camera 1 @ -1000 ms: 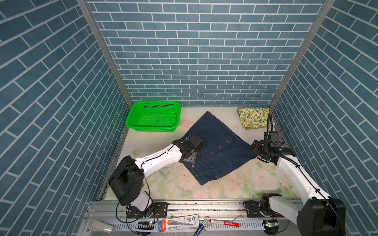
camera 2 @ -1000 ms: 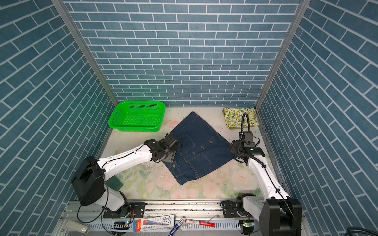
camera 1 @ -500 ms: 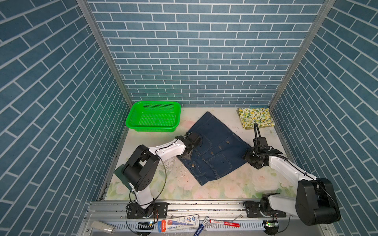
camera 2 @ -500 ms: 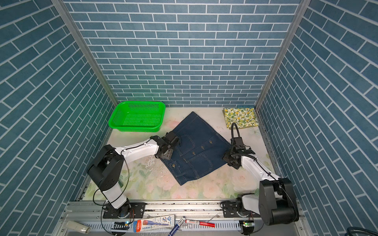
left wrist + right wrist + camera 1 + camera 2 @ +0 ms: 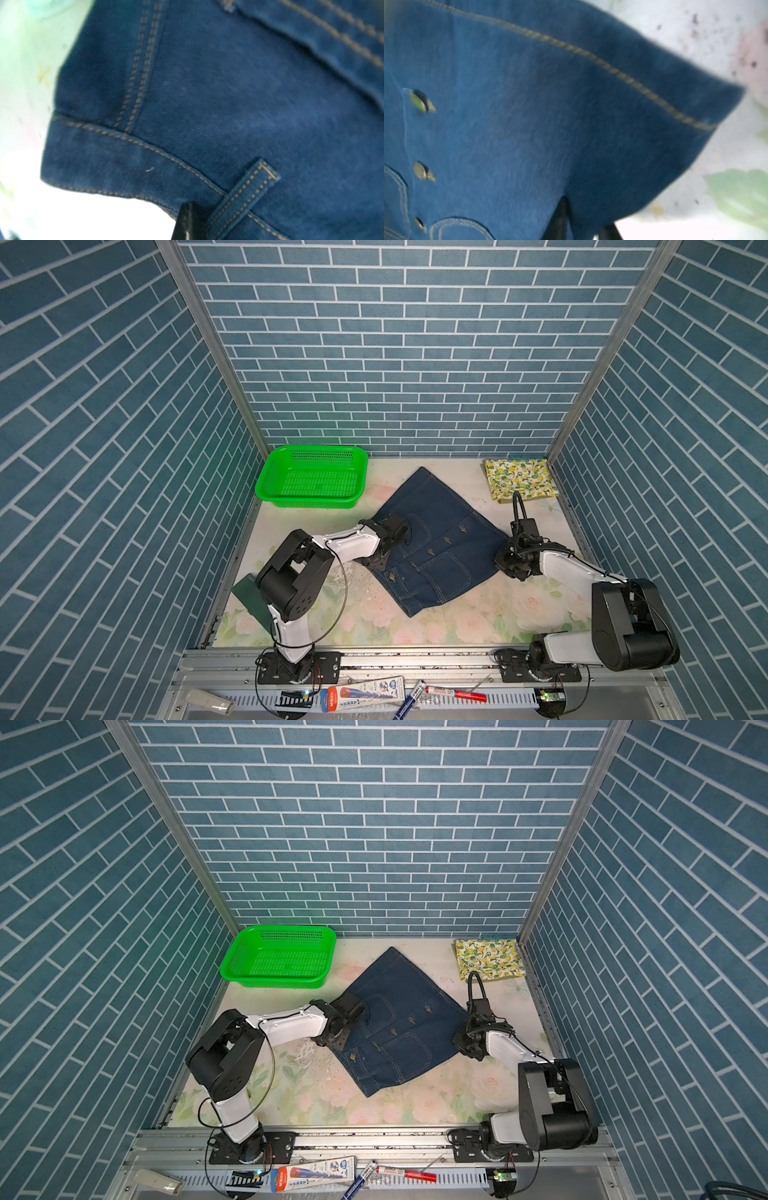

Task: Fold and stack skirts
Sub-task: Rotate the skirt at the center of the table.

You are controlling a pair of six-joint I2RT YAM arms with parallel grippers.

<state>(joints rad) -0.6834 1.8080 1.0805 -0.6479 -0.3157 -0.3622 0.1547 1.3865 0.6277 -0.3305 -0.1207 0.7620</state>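
Observation:
The dark navy denim skirt (image 5: 436, 547) (image 5: 399, 1023) lies spread flat and diagonal in the middle of the table, buttons and pockets up. My left gripper (image 5: 392, 537) (image 5: 353, 1011) is low at its left waistband corner. In the left wrist view it (image 5: 187, 209) is shut on the waistband edge beside a belt loop (image 5: 245, 195). My right gripper (image 5: 505, 562) (image 5: 461, 1042) sits at the skirt's right hem corner. In the right wrist view its (image 5: 585, 216) black fingers (image 5: 562, 216) are closing on the denim (image 5: 529, 124). The lemon-print skirt (image 5: 519, 479) (image 5: 488, 959) lies folded in the back right corner.
A green mesh basket (image 5: 307, 502) (image 5: 270, 982) stands at the back left, close to the denim's far corner. A dark green flat piece (image 5: 249, 601) lies by the left wall near the left arm's base. Pens and a tube (image 5: 365, 691) lie on the front rail.
The right gripper moved left from beside the skirt onto its right hem corner. The left gripper closed on the denim; the right one is still closing. Both arms folded lower toward the table.

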